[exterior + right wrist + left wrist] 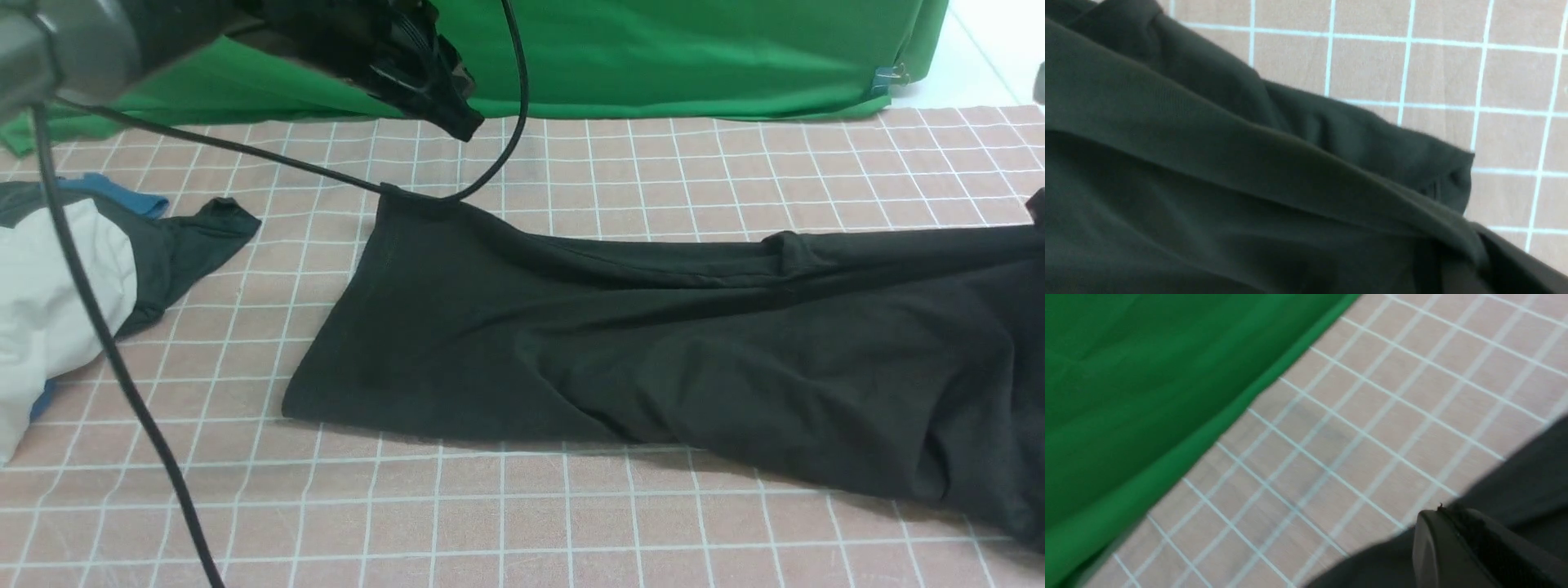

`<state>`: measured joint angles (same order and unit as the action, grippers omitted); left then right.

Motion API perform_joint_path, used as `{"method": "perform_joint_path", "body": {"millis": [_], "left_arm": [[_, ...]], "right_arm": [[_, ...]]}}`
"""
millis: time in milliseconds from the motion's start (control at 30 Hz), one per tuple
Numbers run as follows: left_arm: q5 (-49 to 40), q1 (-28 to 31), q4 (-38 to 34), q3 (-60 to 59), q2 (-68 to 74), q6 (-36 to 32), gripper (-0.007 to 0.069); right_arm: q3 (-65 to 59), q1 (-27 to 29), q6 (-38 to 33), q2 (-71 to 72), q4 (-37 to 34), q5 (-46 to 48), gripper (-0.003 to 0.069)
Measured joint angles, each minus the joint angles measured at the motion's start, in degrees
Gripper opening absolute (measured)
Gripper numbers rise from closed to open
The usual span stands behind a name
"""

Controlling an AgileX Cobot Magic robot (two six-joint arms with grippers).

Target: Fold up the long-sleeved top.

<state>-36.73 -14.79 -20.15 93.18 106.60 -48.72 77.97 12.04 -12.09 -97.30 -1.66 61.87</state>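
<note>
The left gripper [457, 122] hangs with its jaws closed on nothing, above the pink gridded tablecloth [571, 506]. Just below it lies the long-sleeved top [653, 351], spread toward the right gripper, whose fingers show at the bottom of the right wrist view; its jaws read closed, on what I cannot tell. Behind hangs a green backdrop [694, 49]; a white garment [49, 310] sits well off left.
</note>
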Motion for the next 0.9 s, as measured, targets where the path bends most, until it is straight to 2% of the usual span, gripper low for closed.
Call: {"method": "perform_joint_path", "body": {"millis": [100, 333, 400, 433, 467, 500, 533, 567, 600, 667, 733, 800, 867, 900], "left_arm": [[-1.7, 0.0, -0.3, 0.0, -0.3, 0.0, 0.0018], [-3.0, -0.1, -2.4, 0.0, -0.3, 0.2, 0.0018], [-3.7, -0.5, -3.4, 0.0, 0.1, -0.5, 0.0018], [-4.5, -1.0, -4.2, 0.0, 0.8, -1.3, 0.0018], [-4.8, -1.1, -4.2, 0.0, 1.0, -1.6, 0.0018], [-6.0, -1.8, -4.6, 0.0, 2.2, -2.6, 0.0018], [-6.2, -1.8, -4.7, 0.0, 2.4, -2.7, 0.0018], [-7.2, -2.5, -5.0, 0.0, 3.3, -3.0, 0.0018], [-7.6, -3.0, -5.1, 0.0, 4.1, -3.1, 0.0018], [-8.7, -4.1, -5.1, 0.0, 5.7, -3.1, 0.0018], [-9.6, -4.9, -5.3, 0.0, 7.1, -3.1, 0.0018], [-10.6, -5.9, -5.7, 0.0, 8.5, -3.1, 0.0018], [-10.9, -6.2, -5.9, 0.0, 8.9, -2.5, 0.0018], [-11.3, -6.4, -5.9, 0.0, 9.2, -1.3, 0.0018]], "right_arm": [[-1.8, 0.8, 1.0, 0.6, 0.5, -0.7, 0.0061], [-4.7, 3.3, 2.2, -3.9, 1.2, -9.0, 0.0062], [-4.7, 3.3, 2.2, -5.4, 1.3, -10.6, 0.0082], [-4.7, 3.3, 2.6, -6.2, 1.7, -11.2, 0.0139], [-4.7, 3.3, 2.7, -6.2, 1.7, -11.3, 0.0148], [-4.7, 3.4, 3.6, -6.2, 1.7, -11.4, 0.0237], [-4.7, 3.3, 3.8, -6.2, 1.7, -11.4, 0.0249], [-4.7, 3.3, 4.7, -5.5, 1.7, -11.6, 0.0334], [-4.7, 3.2, 5.5, -5.0, 1.7, -11.6, 0.0386], [-4.7, 2.5, 7.5, -2.8, 1.7, -11.7, 0.0443], [-4.7, 0.4, 7.8, -0.3, 0.0, -12.2, 0.044], [-4.7, -5.1, 4.5, 2.1, -5.4, -13.7, 0.0348], [-4.6, -8.1, 2.0, 2.3, -8.0, -14.5, 0.0284], [-4.6, -13.1, -1.8, 1.4, -11.2, -15.8, 0.0175]]}}
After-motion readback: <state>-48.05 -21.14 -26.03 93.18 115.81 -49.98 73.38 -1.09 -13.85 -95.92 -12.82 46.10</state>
